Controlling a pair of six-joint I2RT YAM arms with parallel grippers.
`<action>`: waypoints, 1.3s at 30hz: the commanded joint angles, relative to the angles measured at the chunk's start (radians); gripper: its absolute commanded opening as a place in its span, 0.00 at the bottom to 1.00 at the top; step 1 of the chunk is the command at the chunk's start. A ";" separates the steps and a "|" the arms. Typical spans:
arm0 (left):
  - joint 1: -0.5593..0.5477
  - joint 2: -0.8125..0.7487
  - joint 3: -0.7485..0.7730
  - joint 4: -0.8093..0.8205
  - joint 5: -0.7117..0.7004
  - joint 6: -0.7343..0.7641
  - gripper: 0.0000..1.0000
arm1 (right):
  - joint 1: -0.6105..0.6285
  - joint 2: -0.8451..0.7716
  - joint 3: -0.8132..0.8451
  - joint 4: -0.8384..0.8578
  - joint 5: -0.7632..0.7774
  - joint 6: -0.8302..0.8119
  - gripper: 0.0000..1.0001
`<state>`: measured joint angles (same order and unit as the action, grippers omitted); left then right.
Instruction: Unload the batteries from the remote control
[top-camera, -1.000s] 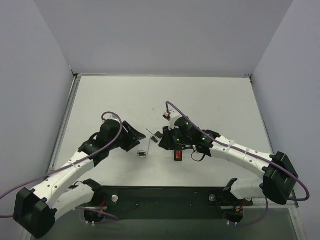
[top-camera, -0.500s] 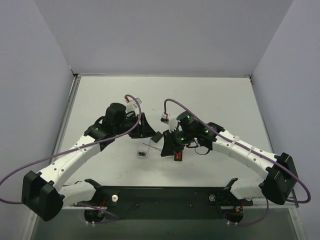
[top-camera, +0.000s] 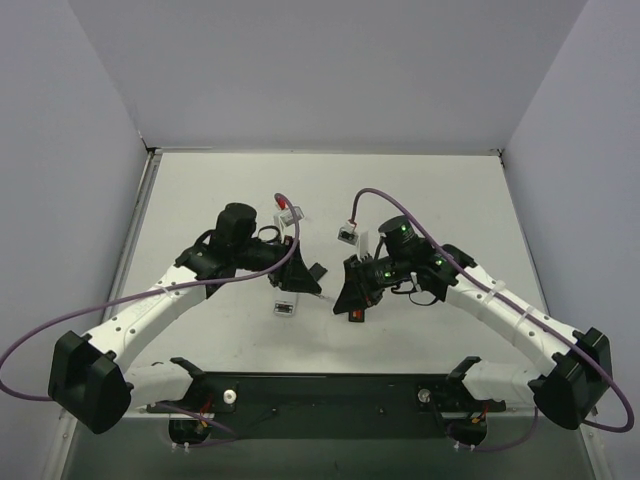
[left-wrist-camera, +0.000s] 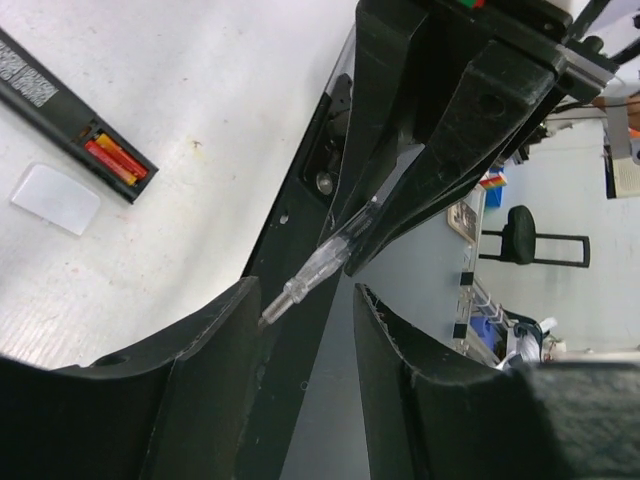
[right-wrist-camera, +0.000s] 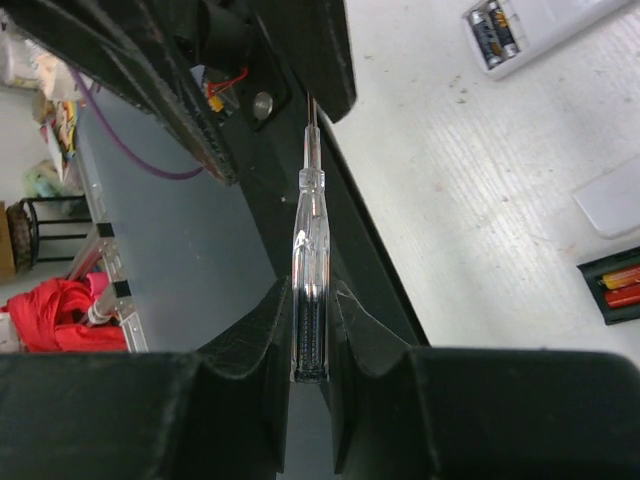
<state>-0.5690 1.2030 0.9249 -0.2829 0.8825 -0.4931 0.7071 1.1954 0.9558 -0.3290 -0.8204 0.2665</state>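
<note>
The black remote control (left-wrist-camera: 60, 110) lies on the table with its recess open and two red batteries (left-wrist-camera: 115, 160) inside. In the top view it shows just under my right gripper (top-camera: 348, 292), red batteries (top-camera: 355, 315) peeking out. My right gripper (right-wrist-camera: 310, 288) is shut on the handle of a clear screwdriver (right-wrist-camera: 308, 230) that points toward the left arm. My left gripper (left-wrist-camera: 308, 292) is open, and the screwdriver (left-wrist-camera: 325, 265) ends with its metal tip at the inner face of its left finger. In the top view, my left gripper (top-camera: 305, 278) sits close to the right one.
A short white remote (top-camera: 287, 300) with its battery bay uncovered lies under my left gripper, also seen as the white remote (right-wrist-camera: 530, 30). A small white cover piece (left-wrist-camera: 55, 198) rests beside the black remote. The black base rail (top-camera: 330, 390) runs along the near edge.
My left arm has swung in toward the centre, its jaws narrowing, and now meets the screwdriver's tip. My right arm has shifted slightly right, still gripping the screwdriver.
</note>
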 joint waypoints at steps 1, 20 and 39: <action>-0.005 0.006 0.020 0.097 0.131 0.025 0.52 | 0.000 -0.028 -0.009 -0.007 -0.132 -0.024 0.00; -0.023 0.061 0.014 0.042 0.242 0.114 0.43 | -0.046 -0.054 -0.017 0.019 -0.177 0.010 0.00; -0.065 0.110 -0.035 0.198 0.331 0.034 0.34 | -0.061 -0.030 -0.029 0.068 -0.263 0.013 0.00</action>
<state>-0.6167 1.2999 0.8932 -0.1474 1.1408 -0.4633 0.6598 1.1679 0.9230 -0.3164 -1.0306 0.2901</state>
